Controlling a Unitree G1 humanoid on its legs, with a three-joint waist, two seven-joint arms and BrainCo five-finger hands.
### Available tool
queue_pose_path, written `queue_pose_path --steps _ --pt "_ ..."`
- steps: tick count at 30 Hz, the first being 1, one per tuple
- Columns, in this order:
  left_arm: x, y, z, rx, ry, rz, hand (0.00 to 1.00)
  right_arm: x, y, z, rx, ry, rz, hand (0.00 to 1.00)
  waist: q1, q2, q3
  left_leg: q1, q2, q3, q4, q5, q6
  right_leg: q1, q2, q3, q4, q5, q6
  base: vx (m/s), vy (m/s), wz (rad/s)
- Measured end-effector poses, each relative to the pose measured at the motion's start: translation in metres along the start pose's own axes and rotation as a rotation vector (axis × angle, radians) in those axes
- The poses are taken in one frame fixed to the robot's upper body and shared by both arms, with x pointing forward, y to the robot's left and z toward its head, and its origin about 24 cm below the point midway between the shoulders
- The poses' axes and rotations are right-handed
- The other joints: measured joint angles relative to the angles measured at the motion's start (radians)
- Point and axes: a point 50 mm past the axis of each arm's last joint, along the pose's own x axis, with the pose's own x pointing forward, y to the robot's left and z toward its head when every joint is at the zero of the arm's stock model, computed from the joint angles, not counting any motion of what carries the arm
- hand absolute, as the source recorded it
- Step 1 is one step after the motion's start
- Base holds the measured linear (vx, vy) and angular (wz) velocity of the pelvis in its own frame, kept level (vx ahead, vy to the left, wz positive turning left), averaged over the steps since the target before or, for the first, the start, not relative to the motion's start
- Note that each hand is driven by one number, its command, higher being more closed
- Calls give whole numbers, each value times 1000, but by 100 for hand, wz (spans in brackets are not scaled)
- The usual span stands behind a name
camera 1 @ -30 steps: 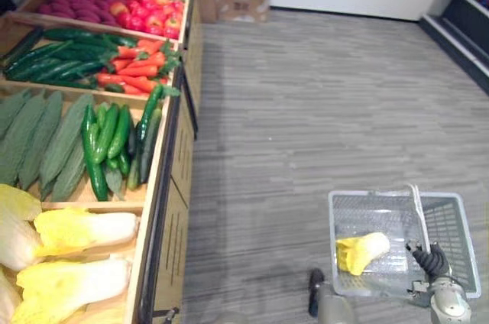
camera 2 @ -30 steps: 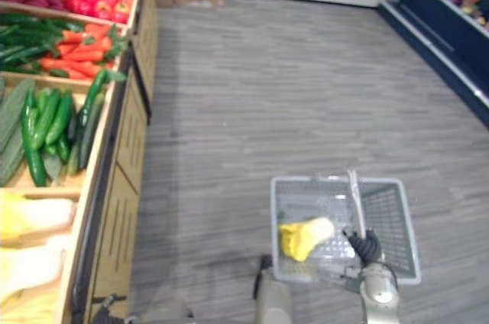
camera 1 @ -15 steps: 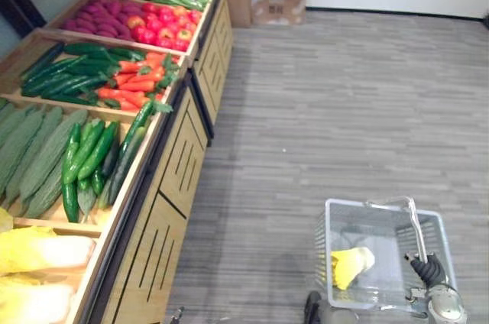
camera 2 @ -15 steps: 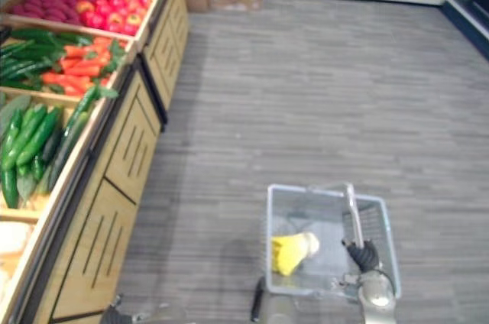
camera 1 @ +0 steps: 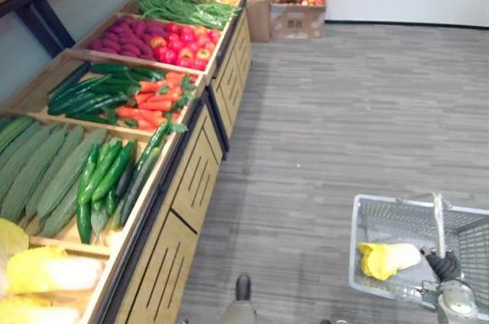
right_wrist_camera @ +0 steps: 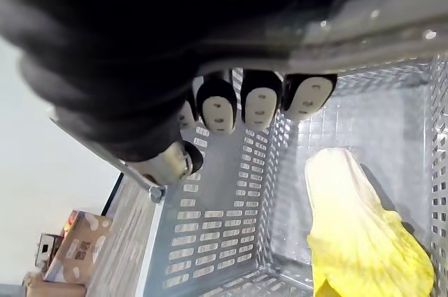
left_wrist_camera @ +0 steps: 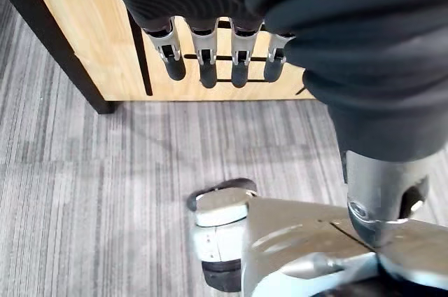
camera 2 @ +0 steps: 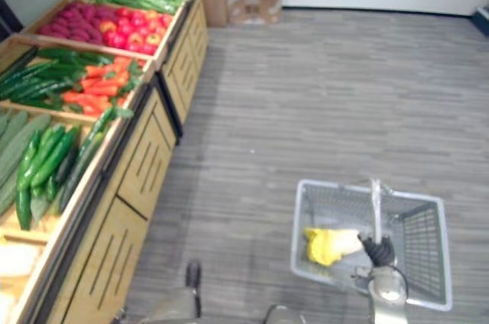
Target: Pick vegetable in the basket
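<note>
A grey wire basket (camera 1: 373, 215) hangs low at my right side, above the grey floor. One yellow napa cabbage (camera 1: 388, 258) lies on its bottom, seen from close in the right wrist view as cabbage (right_wrist_camera: 357, 234) against the mesh wall (right_wrist_camera: 210, 241). My right hand (camera 1: 443, 265) is shut on the basket's handle (camera 1: 438, 221), its fingers (right_wrist_camera: 259, 104) curled over the bar. My left hand (left_wrist_camera: 203, 59) hangs with straight fingers, holding nothing, in front of the stand's wooden side panel (left_wrist_camera: 84, 31).
A long wooden produce stand runs along the left: napa cabbages (camera 1: 46, 274), cucumbers (camera 1: 107, 179), carrots (camera 1: 153, 98), red and purple produce (camera 1: 153, 37), green beans (camera 1: 183, 9). Cardboard boxes (camera 1: 294, 14) stand by the far wall. Grey floor (camera 1: 344, 110) stretches to the right.
The whole picture has shifted, so the camera has moved; more of the stand's far end shows. The right hand still holds the handle and the cabbage stays in the basket.
</note>
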Motion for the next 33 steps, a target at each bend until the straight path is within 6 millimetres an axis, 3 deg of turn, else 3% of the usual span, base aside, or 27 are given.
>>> queue_pose_path --steps 3,6,8,9,10,11,12,13,14,15,17,20,22,23,26,27,28,29,32,33 --pt "2 2 3 5 -3 3 0 1 9 3 -7 -11 46 100 8 -23 -1 -14 -42 43 59 -38 36 19 -38 37 -62 35 48 265 157 -27" --pt "2 1 4 13 -7 -3 0 1 16 5 -36 -20 72 100 15 -33 1 -10 -74 76 131 -115 56 36 -76 93 -70 50 67 247 164 -31" --pt "1 0 3 15 -7 -7 0 0 20 4 -40 -17 85 100 20 -26 -2 7 -76 94 139 -164 61 -17 -86 131 50 50 69 236 196 -28" --pt "1 1 2 23 -5 -9 0 -2 24 3 -32 -11 92 100 18 -31 -1 31 -78 100 136 -185 76 -85 -98 161 217 52 72 212 165 -12" --pt "2 6 0 49 -6 -4 0 -5 29 -1 -19 1 102 100 13 -52 4 64 -86 101 139 -208 85 -166 -120 205 416 90 117 228 155 2" --pt "2 11 -1 66 -6 1 0 -7 32 -3 -15 9 110 100 8 -65 6 84 -93 98 140 -219 88 -197 -125 230 501 126 117 253 112 24" --pt "2 17 -5 92 -1 6 0 -10 37 -7 -7 23 126 100 -2 -78 11 131 -105 91 137 -235 95 -240 -125 272 626 245 117 323 118 27" --pt "1 19 -7 97 4 9 0 -11 38 -8 -5 26 131 100 -7 -63 13 172 -97 78 123 -250 114 -278 -112 294 715 340 125 326 112 24" --pt "1 19 -5 96 0 10 0 -11 38 -7 -1 24 130 100 -8 -67 14 186 -96 72 119 -255 123 -297 -106 294 759 301 112 269 70 26" --pt "3 21 -1 94 -17 21 0 -10 37 -6 2 18 127 100 -10 -75 16 205 -94 62 113 -256 124 -338 -101 273 795 199 79 204 33 30" --pt "5 25 4 91 -30 36 0 -9 37 -4 4 12 124 100 -24 -73 18 243 -90 41 91 -255 124 -356 -97 185 699 110 41 284 -3 42" --pt "5 23 8 76 -40 37 0 -7 37 -1 9 1 123 100 -29 -66 17 281 -74 29 82 -252 118 -352 -69 147 341 103 33 361 -92 36" --pt "7 24 12 58 -49 47 0 -7 33 -1 18 5 104 100 -29 -57 22 300 -57 -3 64 -255 94 -353 -69 170 155 124 46 435 -263 59" --pt "7 27 12 46 -44 60 0 -7 31 -2 24 9 93 100 -27 -54 24 323 -32 -31 52 -273 52 -353 -76 185 28 171 46 310 -222 61" --pt "6 34 4 33 -21 82 0 -10 32 -7 31 27 94 100 -30 -82 12 349 -16 -69 50 -304 -7 -351 -96 182 7 216 36 365 -356 55" --pt "7 33 5 8 -14 89 0 -9 27 -9 29 36 79 100 -32 -64 10 360 24 -94 53 -327 -44 -362 -82 159 77 280 86 408 -470 47" --pt "6 22 8 -16 -20 68 0 -5 24 -7 37 38 65 100 -29 -19 -1 340 84 -105 83 -310 -72 -387 -38 116 137 232 44 474 -545 37" --pt "5 17 9 -25 -23 59 0 -2 26 -4 42 30 68 100 -31 -12 1 321 100 -107 114 -290 -83 -394 -27 108 167 210 34 438 -516 17" --pt "5 9 13 -64 -26 62 0 1 27 -1 42 26 73 100 -32 -9 3 170 121 -185 385 -119 -30 -343 -9 34 205 132 -25 385 -464 46" --pt "6 11 15 -61 -32 70 0 -1 22 -5 31 35 66 100 -31 -25 13 120 132 -180 498 -23 3 -280 -5 4 186 110 -41 280 -354 61"
